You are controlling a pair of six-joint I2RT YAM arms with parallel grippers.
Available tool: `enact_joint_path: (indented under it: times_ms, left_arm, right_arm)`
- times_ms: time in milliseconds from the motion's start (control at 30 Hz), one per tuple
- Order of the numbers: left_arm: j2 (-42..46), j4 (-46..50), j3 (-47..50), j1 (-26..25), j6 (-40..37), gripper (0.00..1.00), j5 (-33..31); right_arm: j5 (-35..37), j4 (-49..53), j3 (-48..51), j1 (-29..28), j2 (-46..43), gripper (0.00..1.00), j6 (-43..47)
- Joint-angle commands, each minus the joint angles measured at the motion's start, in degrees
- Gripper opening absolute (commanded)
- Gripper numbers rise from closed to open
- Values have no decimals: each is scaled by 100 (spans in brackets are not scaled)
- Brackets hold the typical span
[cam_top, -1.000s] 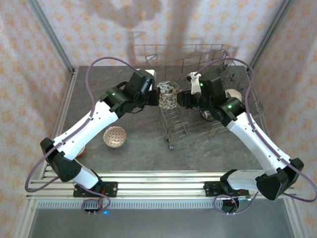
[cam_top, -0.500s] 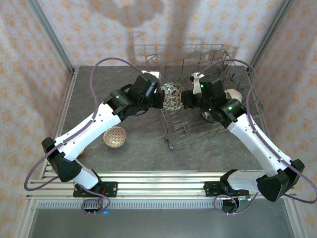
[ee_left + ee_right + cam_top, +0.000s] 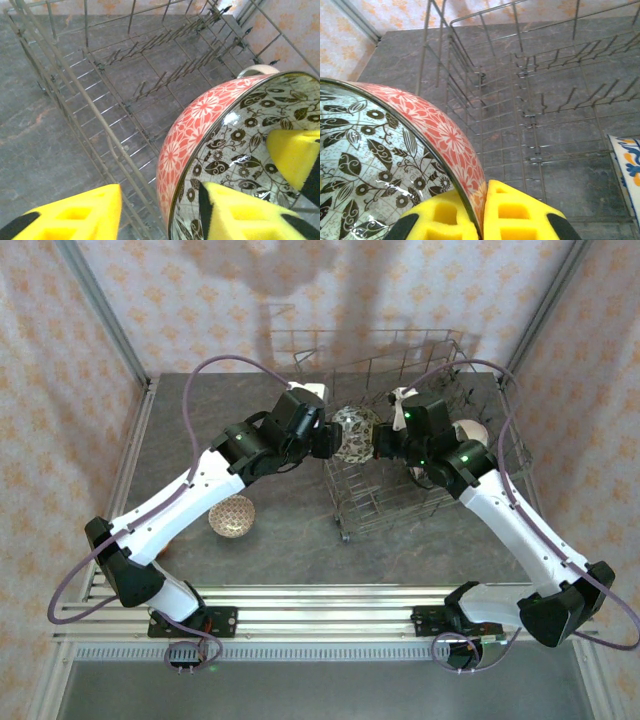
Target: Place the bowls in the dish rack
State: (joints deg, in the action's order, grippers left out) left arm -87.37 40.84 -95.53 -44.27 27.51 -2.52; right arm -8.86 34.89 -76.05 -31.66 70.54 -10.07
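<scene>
A bowl (image 3: pixel 355 433), pink-patterned outside with brown leaves inside, hangs on edge over the left end of the dish rack (image 3: pixel 345 510). My right gripper (image 3: pixel 383 443) is shut on its rim; in the right wrist view the yellow pads (image 3: pixel 520 210) pinch the bowl (image 3: pixel 385 135) wall. My left gripper (image 3: pixel 328 440) is open. In the left wrist view one of its fingers sits inside the bowl (image 3: pixel 200 125) and the other stands clear of the outside. A cream bowl (image 3: pixel 470 430) leans in the rack's right part.
A patterned bowl (image 3: pixel 231 515) sits on the grey table beside the left arm. The rack's upright tines (image 3: pixel 150 85) stand below the held bowl. A blue-and-orange patterned bowl (image 3: pixel 627 160) rests in the rack at the right wrist view's edge.
The right gripper closed on the bowl's rim, then the left gripper opened off it. The bowl shifted a little rightward over the rack.
</scene>
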Motion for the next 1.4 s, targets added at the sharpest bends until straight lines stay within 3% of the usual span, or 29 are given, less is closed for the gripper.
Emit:
enact_joint_path:
  times_ms: [0,433,833,1367]
  left_arm:
    - [325,-234,28,-29,-26,50,-297]
    - [991,3,896,58,-9,56,-848]
    - [627,-85,1629,561,105,54,66]
    - [42,-463,2249,797,44,52,852]
  right_arm:
    - [641,-104,-24,23,-94,0,-245]
    - [2260,508,-455,210,372,0,-893]
    - [3938,1283,-688,208,897,0,-1023]
    - [4949,2120,-921,195,1681,0,-1565]
